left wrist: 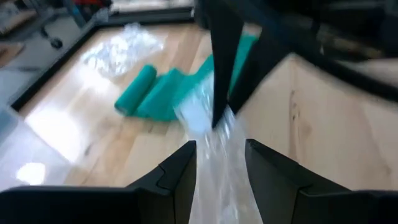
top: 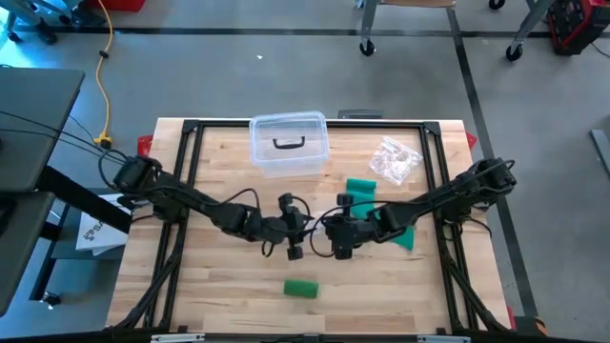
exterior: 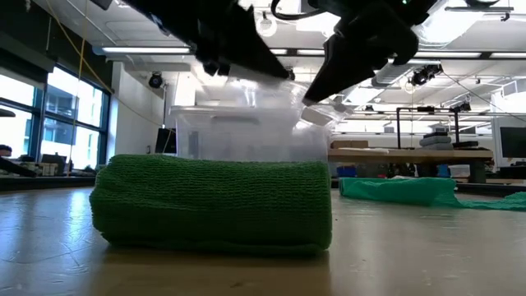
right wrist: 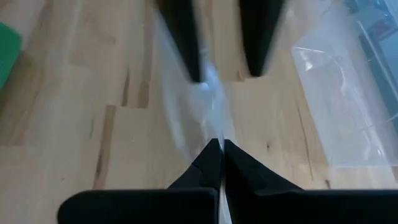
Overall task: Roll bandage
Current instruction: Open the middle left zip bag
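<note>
Nearest me on the tabletop (top: pixel 219 295) lies a rolled green bandage (top: pixel 301 288), finished and free of both arms. Just behind it, mid-table, my two hands meet over a clear plastic wrapper (left wrist: pixel 214 146). The right hand (right wrist: pixel 219 152) has its fingers pressed together, pinching one edge of the film. The left hand (left wrist: pixel 221 163) sits with its fingers partly spread, the film running between them; I cannot tell whether it actually grips.

My judgement: I am stripping or passing off a wrapper, so I should keep the right pinch firm, get a sure hold with the left before pulling, and draw the hands apart slowly and level so the film does not slip or tear.

Farther back, to the right, the teal bandage (top: pixel 367 195) lies partly unrolled, waiting. Beyond it are crumpled plastic (top: pixel 395 159) and a clear lidded box (top: pixel 289 143).
</note>
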{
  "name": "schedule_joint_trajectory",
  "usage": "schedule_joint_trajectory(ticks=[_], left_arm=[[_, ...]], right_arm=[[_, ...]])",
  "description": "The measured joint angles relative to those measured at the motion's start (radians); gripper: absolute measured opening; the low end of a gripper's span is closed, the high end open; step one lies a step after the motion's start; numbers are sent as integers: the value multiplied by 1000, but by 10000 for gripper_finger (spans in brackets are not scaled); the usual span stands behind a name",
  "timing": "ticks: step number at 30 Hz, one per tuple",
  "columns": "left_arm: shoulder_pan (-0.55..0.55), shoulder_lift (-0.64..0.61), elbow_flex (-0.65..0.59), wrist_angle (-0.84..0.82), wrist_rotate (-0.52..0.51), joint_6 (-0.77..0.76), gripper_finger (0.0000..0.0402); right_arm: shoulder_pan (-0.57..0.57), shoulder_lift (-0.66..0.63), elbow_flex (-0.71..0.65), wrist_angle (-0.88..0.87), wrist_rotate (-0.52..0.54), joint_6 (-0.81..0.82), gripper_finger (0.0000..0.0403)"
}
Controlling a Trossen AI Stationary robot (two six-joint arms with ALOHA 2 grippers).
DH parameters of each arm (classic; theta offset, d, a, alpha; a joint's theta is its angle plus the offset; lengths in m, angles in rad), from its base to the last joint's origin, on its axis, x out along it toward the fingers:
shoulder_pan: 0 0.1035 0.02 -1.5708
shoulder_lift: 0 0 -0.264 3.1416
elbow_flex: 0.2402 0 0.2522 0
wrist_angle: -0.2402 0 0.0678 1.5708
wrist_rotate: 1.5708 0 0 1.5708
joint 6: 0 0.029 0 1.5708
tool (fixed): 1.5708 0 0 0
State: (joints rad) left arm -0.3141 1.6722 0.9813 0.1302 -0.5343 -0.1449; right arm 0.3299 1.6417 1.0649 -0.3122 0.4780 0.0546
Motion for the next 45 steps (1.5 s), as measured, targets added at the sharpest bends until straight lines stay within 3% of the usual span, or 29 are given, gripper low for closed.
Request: schedule_joint_trajectory(ticks=[7,14,20,32,36,41,45], left_arm=[[5,0,0,-36,-19,-23,130],[-15,0,47,-20,-124,132,130],[1,11,50,-23,-134,200,130],[35,55,61,-21,-163,157,130],[49,55,82,-82,-105,156,130],[88,55,83,-110,89,138,130],[102,55,92,-199,115,123,130]], right_arm=[[-32,0,23,-41,3,94,0],[-78,-2,47,-102,-50,151,0],[-104,-2,47,-99,-68,173,0],[-79,-2,47,-71,-127,41,0],[-81,-2,47,-71,-149,-28,0],[-89,-2,47,-72,-155,-91,0],[-102,-2,47,-72,-186,-148,0]])
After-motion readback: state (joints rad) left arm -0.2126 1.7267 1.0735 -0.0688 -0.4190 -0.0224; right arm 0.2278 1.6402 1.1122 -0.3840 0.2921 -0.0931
